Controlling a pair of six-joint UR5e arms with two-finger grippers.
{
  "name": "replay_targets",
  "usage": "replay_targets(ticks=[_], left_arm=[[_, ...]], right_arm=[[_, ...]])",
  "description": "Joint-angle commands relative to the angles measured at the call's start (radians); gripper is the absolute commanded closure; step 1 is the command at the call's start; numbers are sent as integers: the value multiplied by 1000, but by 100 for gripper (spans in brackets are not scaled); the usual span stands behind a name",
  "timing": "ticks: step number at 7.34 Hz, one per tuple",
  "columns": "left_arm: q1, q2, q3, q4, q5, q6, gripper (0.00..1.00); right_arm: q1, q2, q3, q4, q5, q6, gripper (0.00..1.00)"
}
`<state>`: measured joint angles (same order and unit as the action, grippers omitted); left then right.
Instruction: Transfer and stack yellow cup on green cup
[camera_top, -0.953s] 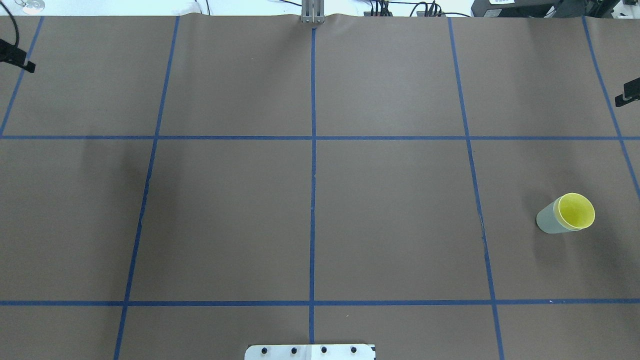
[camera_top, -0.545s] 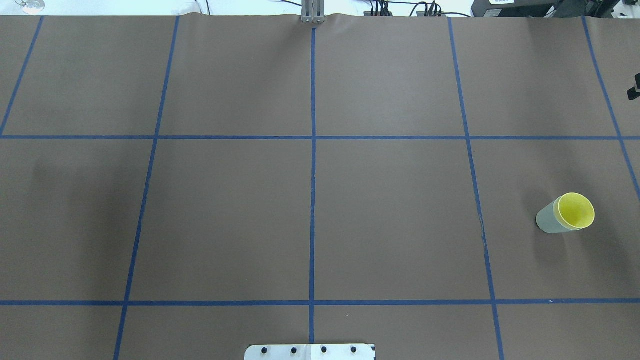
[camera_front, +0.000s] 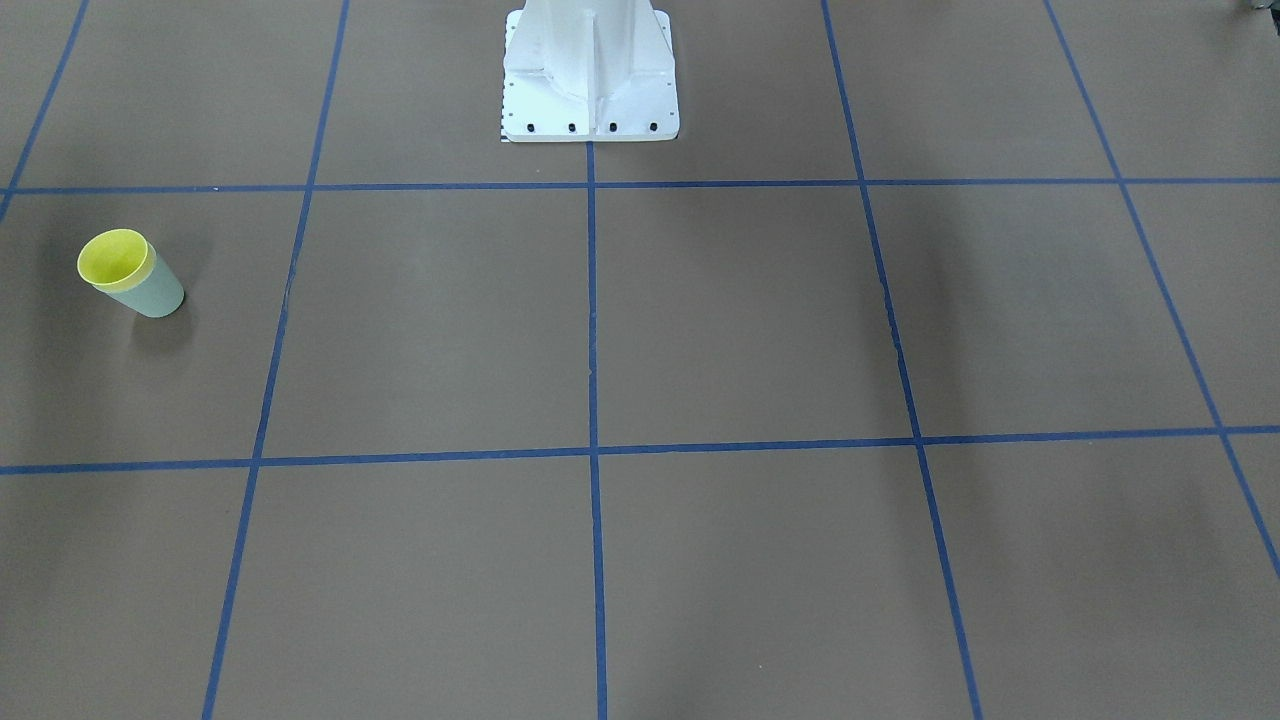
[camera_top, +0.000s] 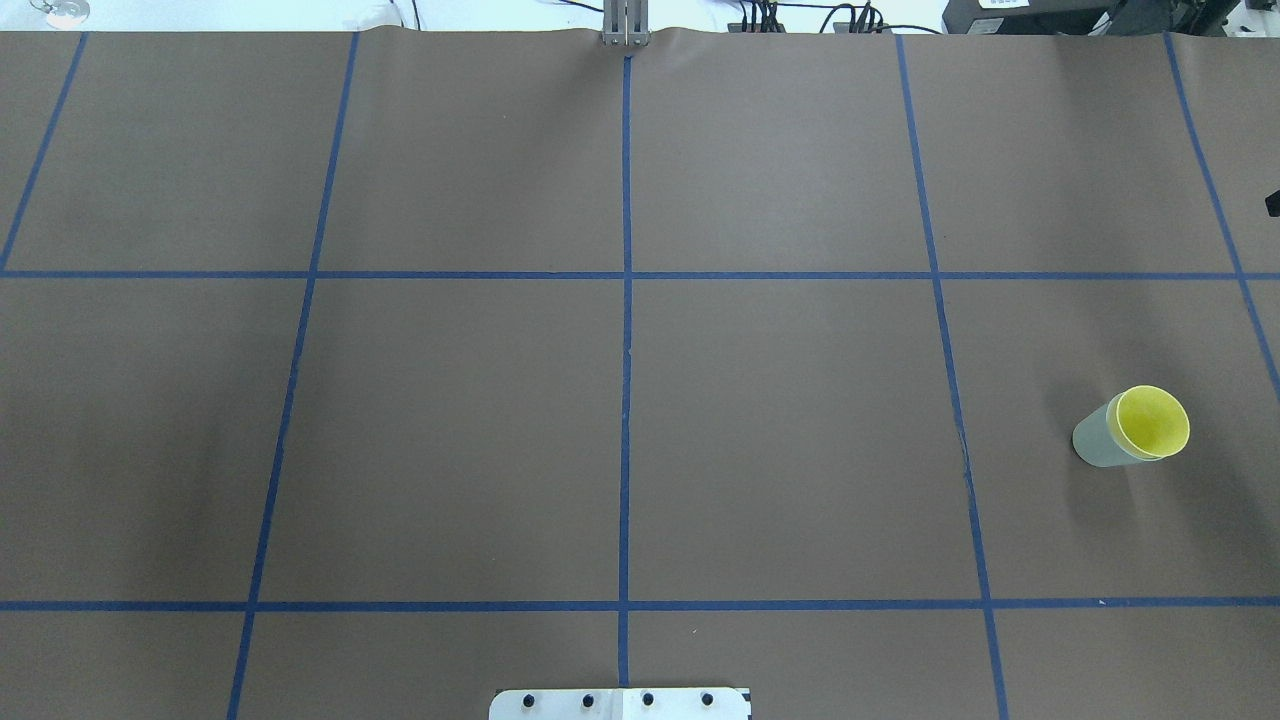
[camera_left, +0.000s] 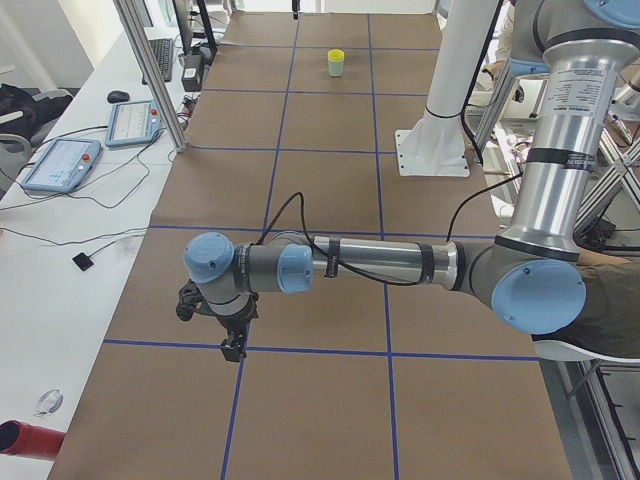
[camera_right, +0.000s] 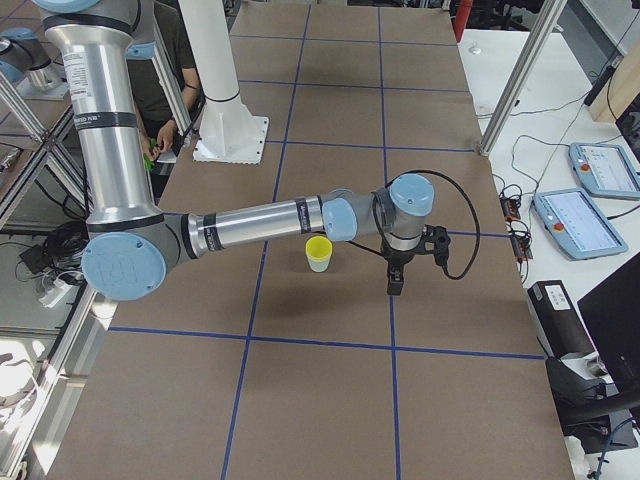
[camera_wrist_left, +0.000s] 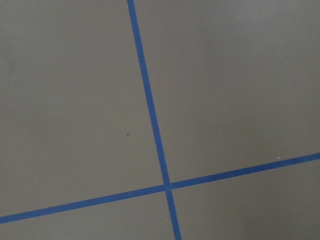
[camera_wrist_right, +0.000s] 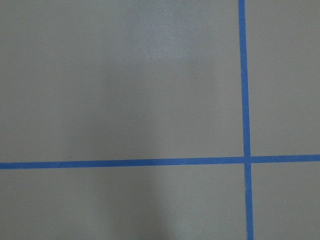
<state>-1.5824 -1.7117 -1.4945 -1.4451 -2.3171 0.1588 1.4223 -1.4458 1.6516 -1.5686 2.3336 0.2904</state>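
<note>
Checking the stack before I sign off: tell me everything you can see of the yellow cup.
The yellow cup is a small, smooth, bright plastic tumbler without handle, upright, mouth up, empty. It sits nested in the green cup, so only its rim band and inside show. The pair stands on the table, at the robot's right; the right pincer hangs beside it, not touching.

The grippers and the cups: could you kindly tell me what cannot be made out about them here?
Left gripper: seen only in the exterior left view, too small to tell open or shut.
Right gripper: likewise, mainly in the exterior right view.
Yellow cup: its lower body is hidden inside the green cup wherever it shows.
</note>
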Motion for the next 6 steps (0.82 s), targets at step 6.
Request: replay_targets(ticks=[6], left_arm=[[7, 113, -199, -29, -67, 4, 0]], right_arm=[[53, -44, 50, -2, 50, -31, 0]])
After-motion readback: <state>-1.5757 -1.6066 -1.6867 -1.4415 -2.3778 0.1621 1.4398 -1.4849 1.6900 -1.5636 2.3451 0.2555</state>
